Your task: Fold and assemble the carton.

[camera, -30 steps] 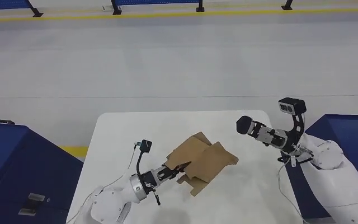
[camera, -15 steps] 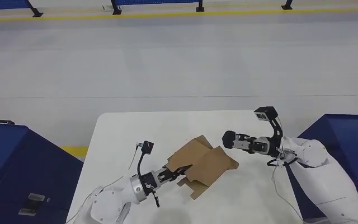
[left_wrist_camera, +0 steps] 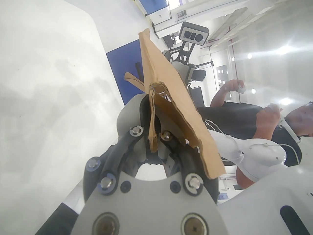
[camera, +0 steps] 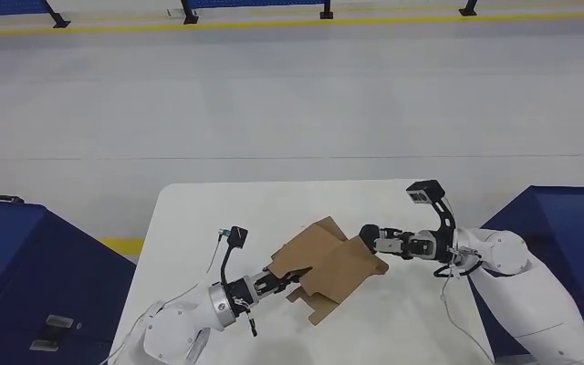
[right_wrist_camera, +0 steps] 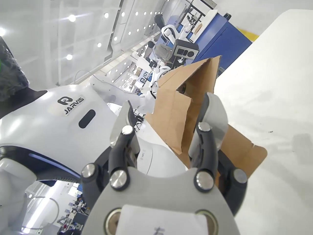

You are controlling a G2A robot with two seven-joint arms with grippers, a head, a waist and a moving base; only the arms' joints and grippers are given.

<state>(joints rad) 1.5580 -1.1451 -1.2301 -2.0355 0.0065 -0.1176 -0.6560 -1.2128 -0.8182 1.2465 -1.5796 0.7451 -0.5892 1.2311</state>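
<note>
Right gripper (camera: pixel 369 239) comes in from the right edge of the desk (camera: pixel 210 210) to the carton (camera: pixel 333 260), I see its fingers spread at the right corner, left gripper (camera: pixel 290 276) clenched on the carton's left flap, carton partly lifted, mid-desk toward the front edge.

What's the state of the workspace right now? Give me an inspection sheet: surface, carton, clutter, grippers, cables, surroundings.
Surface: white table, rounded corners.
Job's things: brown carton, partly folded, flaps loose, mid-table.
Clutter: nothing seen.
Grippers: left gripper shut on a carton edge; right gripper open, a carton panel between its fingers.
Cables: thin cable looping at the left arm; second cable hanging from the right arm.
Surroundings: blue cabinets either side of the table; yellow line on the floor beyond.
</note>
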